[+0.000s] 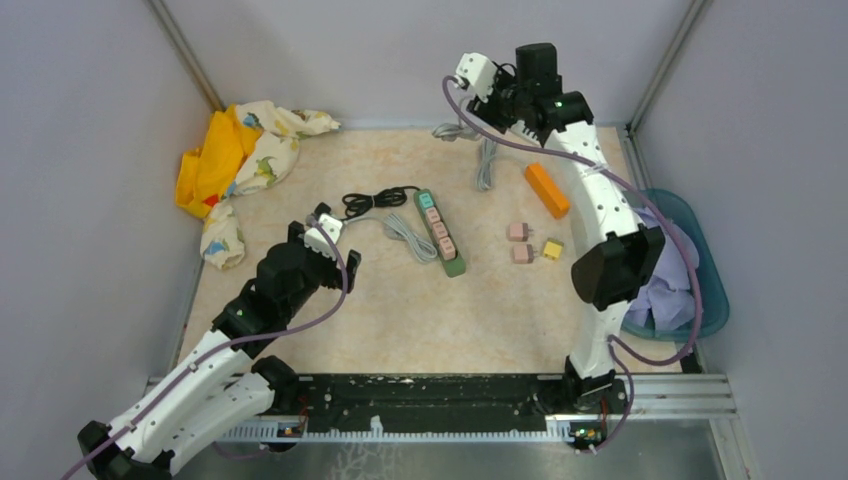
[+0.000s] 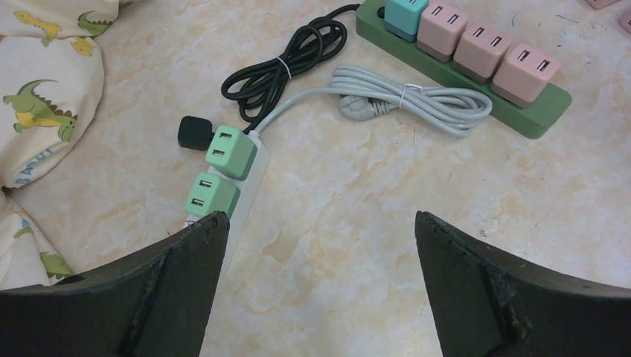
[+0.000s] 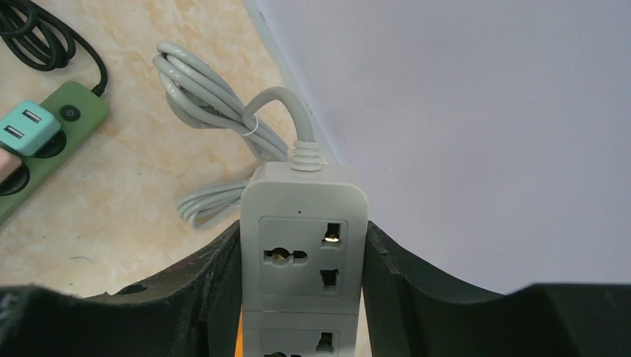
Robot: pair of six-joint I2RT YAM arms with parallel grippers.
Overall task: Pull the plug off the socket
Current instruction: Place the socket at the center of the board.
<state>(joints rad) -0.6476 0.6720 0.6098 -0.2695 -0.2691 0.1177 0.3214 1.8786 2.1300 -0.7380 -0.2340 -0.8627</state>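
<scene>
**A:** As the left gripper [image 2: 320, 223] hovers low over the table [image 2: 357, 297], how do its fingers stand?

**B:** Spread wide, with nothing between them. Just beyond the left finger lies a white power strip [image 2: 251, 175], and two green plugs [image 2: 231, 151] sit in it, one behind the other (each shows two small slots on its top face).

**A:** What lies around that strip?

**B:** A black plug [image 2: 195, 132] sits just beside the farther green one. A coiled black cable [image 2: 286, 63] lies beyond, next to a bundled grey cord [image 2: 417, 97]. Farther off is a dark green power strip [image 2: 536, 119] carrying three pink adapters [image 2: 476, 48] and a teal adapter [image 2: 405, 16]. A dinosaur cloth [image 2: 45, 97] is bunched at the left.

**A:** And the right gripper [image 3: 301, 230]?

**B:** It is clenched on the sides of a grey power strip [image 3: 298, 197], near the cord end, close by the back wall. The strip's cable [image 3: 216, 104] loops down to a tied bundle on the table. From above, an orange block [image 1: 547, 190] and three small cubes [image 1: 517, 231] lie near the right arm.
</scene>
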